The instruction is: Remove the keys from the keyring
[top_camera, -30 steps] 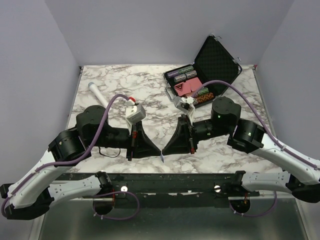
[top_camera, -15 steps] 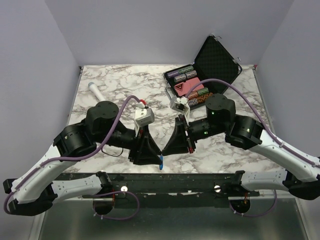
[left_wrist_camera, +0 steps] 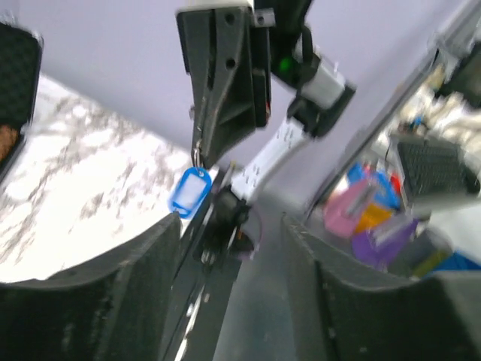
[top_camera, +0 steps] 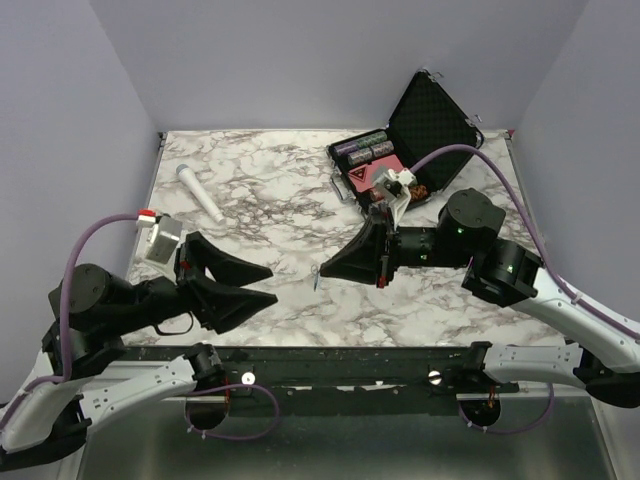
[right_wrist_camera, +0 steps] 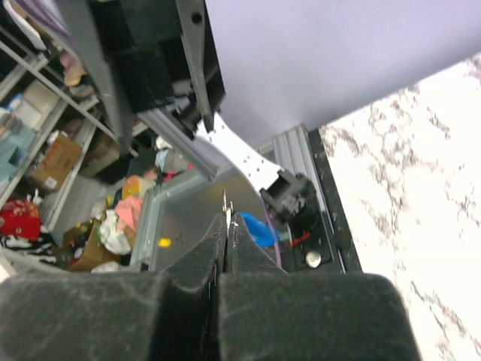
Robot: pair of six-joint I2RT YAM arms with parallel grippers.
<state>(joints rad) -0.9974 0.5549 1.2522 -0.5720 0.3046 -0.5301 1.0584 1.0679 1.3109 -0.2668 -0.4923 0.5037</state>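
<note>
top external view is showing the right gripper [top_camera: 324,270] reaching toward the middle of the marble table [top_camera: 270,165], its two fingers pressing tightly together on the thin metal ring of the keyring [top_camera: 316,282], whose blue tag is dangling just below the tips, above the table near its front edge. left wrist view is showing the same tag hanging free under the closed tips. right wrist view is showing a thin silvery sliver sticking out between the pinched fingers, with the blue tag just behind it; whether that sliver is the ring or the keys is not clear, and the keys are not showing plainly in any view. the left gripper [top_camera: 272,284] is hovering well apart on the left, its fingers spreading wide and holding nothing. a white microphone [top_camera: 199,193] is lying at the far left of the table, and an open black case [top_camera: 437,112] is sitting at the far right
</note>
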